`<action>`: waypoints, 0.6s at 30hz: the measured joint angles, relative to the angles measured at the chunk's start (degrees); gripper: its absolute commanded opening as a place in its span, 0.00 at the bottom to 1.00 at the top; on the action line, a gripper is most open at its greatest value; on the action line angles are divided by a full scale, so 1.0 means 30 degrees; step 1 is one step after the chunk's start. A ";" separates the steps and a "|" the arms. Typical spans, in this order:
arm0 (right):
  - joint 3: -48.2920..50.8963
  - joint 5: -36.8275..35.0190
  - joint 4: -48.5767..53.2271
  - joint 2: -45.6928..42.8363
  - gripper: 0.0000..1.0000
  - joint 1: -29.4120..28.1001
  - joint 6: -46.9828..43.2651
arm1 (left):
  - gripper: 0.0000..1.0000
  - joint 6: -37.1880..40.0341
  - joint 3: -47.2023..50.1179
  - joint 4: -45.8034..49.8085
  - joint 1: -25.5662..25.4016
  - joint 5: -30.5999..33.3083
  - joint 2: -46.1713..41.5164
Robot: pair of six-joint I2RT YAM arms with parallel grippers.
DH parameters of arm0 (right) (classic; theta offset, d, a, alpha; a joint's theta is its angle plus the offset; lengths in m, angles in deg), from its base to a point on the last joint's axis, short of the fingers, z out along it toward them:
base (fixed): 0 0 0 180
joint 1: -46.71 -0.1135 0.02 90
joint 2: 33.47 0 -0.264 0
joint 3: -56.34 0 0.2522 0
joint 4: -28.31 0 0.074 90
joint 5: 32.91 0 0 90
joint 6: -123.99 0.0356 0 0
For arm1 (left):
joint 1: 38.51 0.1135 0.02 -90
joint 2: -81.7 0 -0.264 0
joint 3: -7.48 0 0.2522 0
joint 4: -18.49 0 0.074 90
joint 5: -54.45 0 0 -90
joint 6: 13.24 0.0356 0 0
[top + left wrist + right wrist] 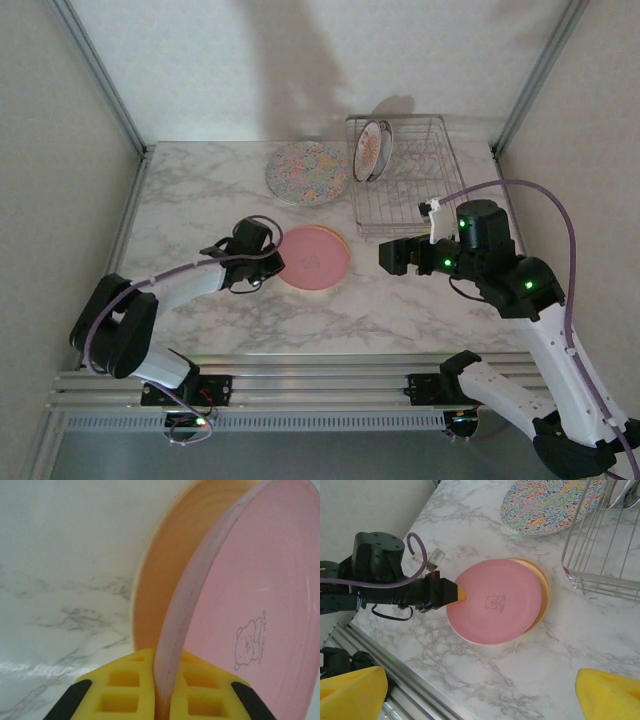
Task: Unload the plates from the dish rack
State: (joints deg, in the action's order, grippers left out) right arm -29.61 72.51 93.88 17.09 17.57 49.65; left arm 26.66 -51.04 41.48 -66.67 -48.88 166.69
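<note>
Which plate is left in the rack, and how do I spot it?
Find the silver wire dish rack at the far right of the marble table. In its far-left corner is a small pale round plate with a dark rim. It stands on edge, while the speckled multicolour plate beside the rack lies flat.

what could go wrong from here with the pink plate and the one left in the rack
1. The left gripper pinches only the rim of the pink plate, which sits off-centre over the orange plate. On release it may drop or slide askew.
2. The open right gripper hangs well clear of the dish rack front wires. Reaching for the white plate leaning inside, it could snag them.
</note>
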 measured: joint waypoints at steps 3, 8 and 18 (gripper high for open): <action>0.0000 -0.0131 -0.0058 0.0073 0.97 0.0000 0.0022 | 0.00 0.0291 -0.0750 -0.0015 -0.0321 0.0444 0.0415; 0.0080 -0.0131 -0.0073 0.0117 0.97 -0.0015 0.0073 | 0.00 0.0466 -0.1311 0.0022 -0.0634 0.0903 0.1056; 0.0087 -0.0131 -0.0211 0.0321 0.97 -0.0015 0.0073 | 0.00 0.0721 -0.1807 0.0357 -0.0714 0.1472 0.1719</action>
State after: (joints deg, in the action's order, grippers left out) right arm -29.34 72.12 93.25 18.06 17.52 49.86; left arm 28.82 -56.46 42.56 -68.81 -44.46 171.85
